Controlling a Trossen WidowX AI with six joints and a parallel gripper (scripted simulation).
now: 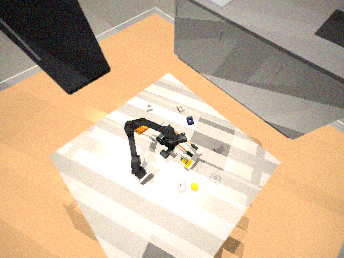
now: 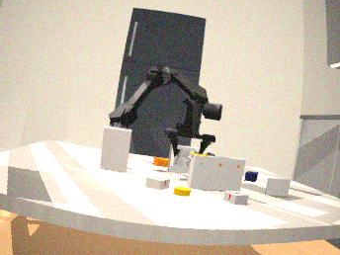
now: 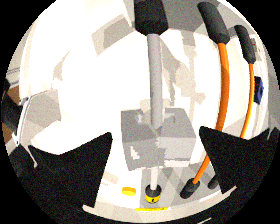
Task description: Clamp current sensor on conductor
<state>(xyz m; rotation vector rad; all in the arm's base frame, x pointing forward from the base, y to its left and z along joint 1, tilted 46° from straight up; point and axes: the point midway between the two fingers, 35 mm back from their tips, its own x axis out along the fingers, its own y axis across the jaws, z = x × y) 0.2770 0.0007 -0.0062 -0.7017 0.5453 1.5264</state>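
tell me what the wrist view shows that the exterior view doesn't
Only the wrist view shows the grey conductor running through the sensor, the two orange conductors beside it, and the open fingers standing apart from the sensor on both sides.

Only the exterior view shows the whole arm, the tall white block and the dark cabinet behind.

Both show the open gripper above the sensor, holding nothing.
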